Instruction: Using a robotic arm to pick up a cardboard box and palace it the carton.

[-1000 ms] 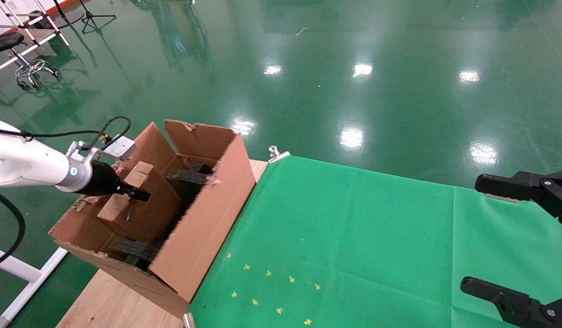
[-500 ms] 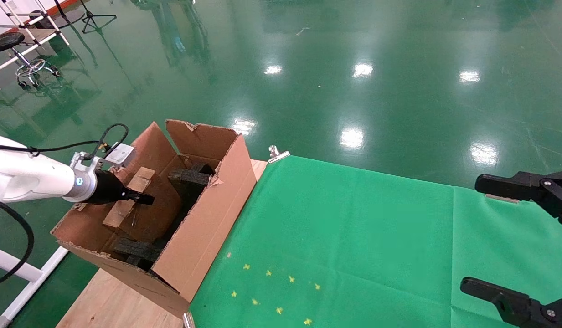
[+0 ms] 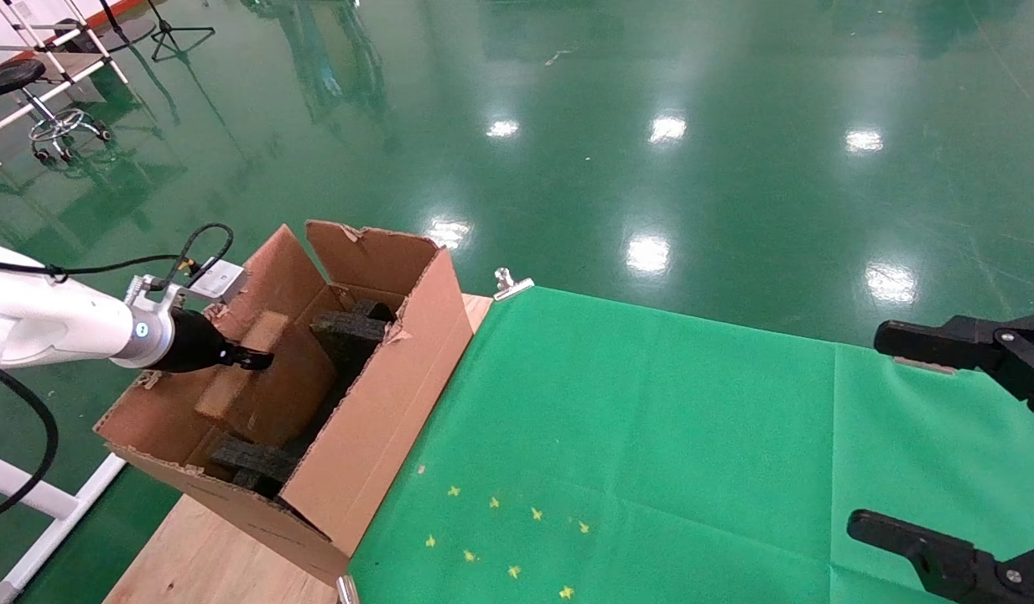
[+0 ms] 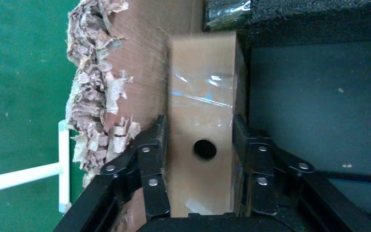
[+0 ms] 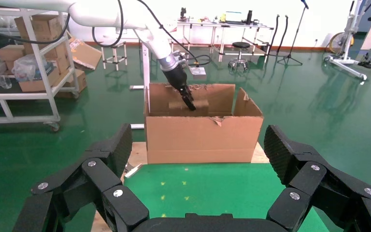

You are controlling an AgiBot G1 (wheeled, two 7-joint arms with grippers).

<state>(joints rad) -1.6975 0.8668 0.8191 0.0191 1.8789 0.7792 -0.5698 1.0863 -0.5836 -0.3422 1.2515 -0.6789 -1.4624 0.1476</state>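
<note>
The robotic arm comes in from the left, white w/ a silver wrist and a black cable. Its left tool reaches down into the carton, near the carton's left wall. The tool is opening to release the cardboard box: in the left wrist view one black finger is beside each long side of the box, and the round hole in the narrow side shows between them. The small box is inside the carton, tilted, right beside the ragged torn wall. Shiny tape runs across its face. Black foam blocks sit in the carton too, one toward the far end and one at the near end, w/ the small box between them.

The carton stands on the left end of the wood tabletop. To its right a green cloth covers the rest, w/ a silver clip at the far corner and small yellow marks near the front.

At the far right the right tool hangs over the cloth, well apart from the carton. It is all black, spread wide, holding nothing.
</note>
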